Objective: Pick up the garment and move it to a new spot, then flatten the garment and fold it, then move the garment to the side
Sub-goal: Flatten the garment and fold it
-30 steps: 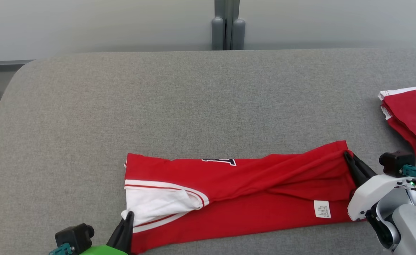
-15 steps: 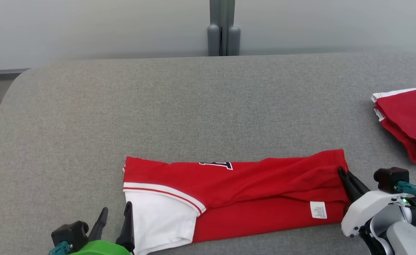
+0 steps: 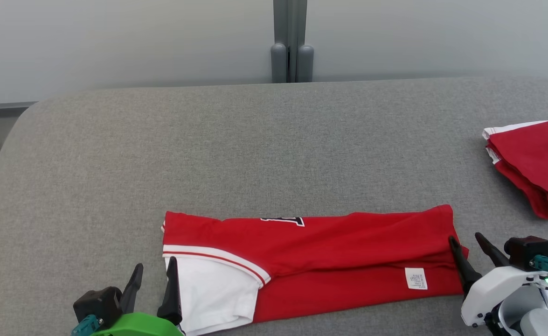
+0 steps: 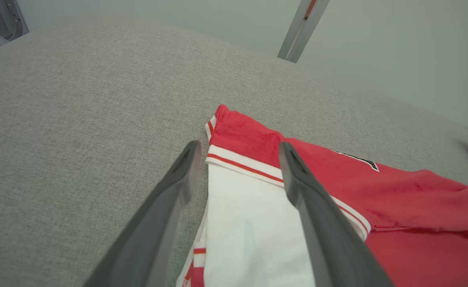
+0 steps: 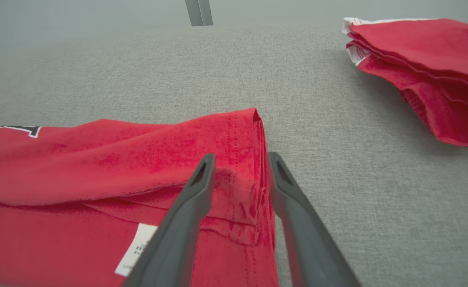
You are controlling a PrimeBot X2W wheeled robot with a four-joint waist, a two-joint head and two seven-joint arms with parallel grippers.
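Grey tabletop (image 3: 255, 140) carries the folded red garment (image 3: 348, 252) along its near edge, its black print (image 3: 285, 220) mostly tucked under a fold. Left gripper (image 3: 155, 268) gapes wide and empty astride the white sleeve's edge. Right gripper (image 3: 465, 238) stands parted, loose about the hem. Red pile (image 3: 535, 163) at the right edge is cut off.

Two grippers are showing — left gripper (image 3: 155, 262) and right gripper (image 3: 464, 236); one red garment (image 3: 339, 252) and one folded red pile (image 3: 535, 158) are lying on one grey table (image 3: 255, 140).

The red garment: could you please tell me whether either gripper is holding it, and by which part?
Nothing is held. Both the left gripper and right gripper are open; the garment lies loose on the table.
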